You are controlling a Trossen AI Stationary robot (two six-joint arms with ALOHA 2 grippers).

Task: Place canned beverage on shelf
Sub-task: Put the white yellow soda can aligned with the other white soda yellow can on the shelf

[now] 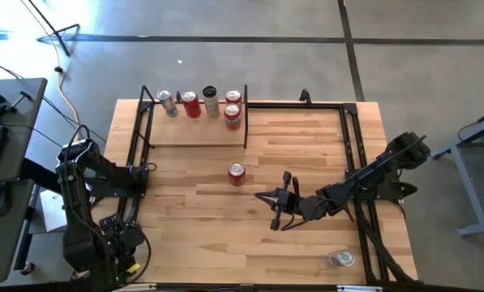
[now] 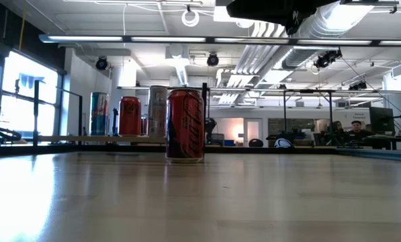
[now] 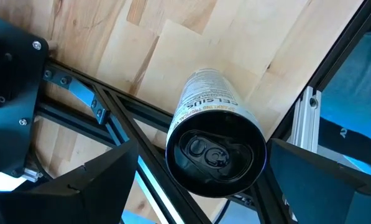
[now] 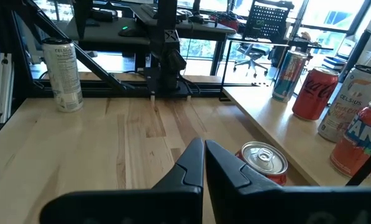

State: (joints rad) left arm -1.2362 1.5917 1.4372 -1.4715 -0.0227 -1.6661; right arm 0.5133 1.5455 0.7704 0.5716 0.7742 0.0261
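Well, from above, the shelf (image 1: 194, 136) sits at 11 o'clock on the bench (image 1: 306, 251) and carries five cans in a loose row. They are kept to its rear edge, I think so that the front stays free. The red can (image 1: 237, 173) stands upright near the bench's middle, not yet on the shelf. The right pincer (image 1: 259, 196) is at 4 o'clock from it, near but apart, clenched and grasping nothing. The left arm waits folded at 9 o'clock.

At bench height, the red can (image 2: 185, 124) stands alone in front, with the shelf cans behind it at 10 o'clock. Its label runs vertically, and I cannot read it with certainty.

Next, the left wrist camera shows the left pincer (image 3: 202, 144) released. A black-topped can (image 3: 213, 134) stands beyond its wide fingers, beside the black frame. It reads "CELSIUS", and I judge it is not gripped.

Finally, from the right wrist, the closed right pincer (image 4: 201, 144) points past the red can (image 4: 265, 160), which is just beside it at 3 o'clock. It probably must open before any grasp. On the shelf (image 4: 272, 121) I read "CELSIUS" on a white can (image 4: 350, 99). An orange can (image 4: 365, 143) shows large letters "AN", and a red shelf can (image 4: 314, 93) has white script. The far pale can (image 4: 61, 74) also says "CELSIUS".
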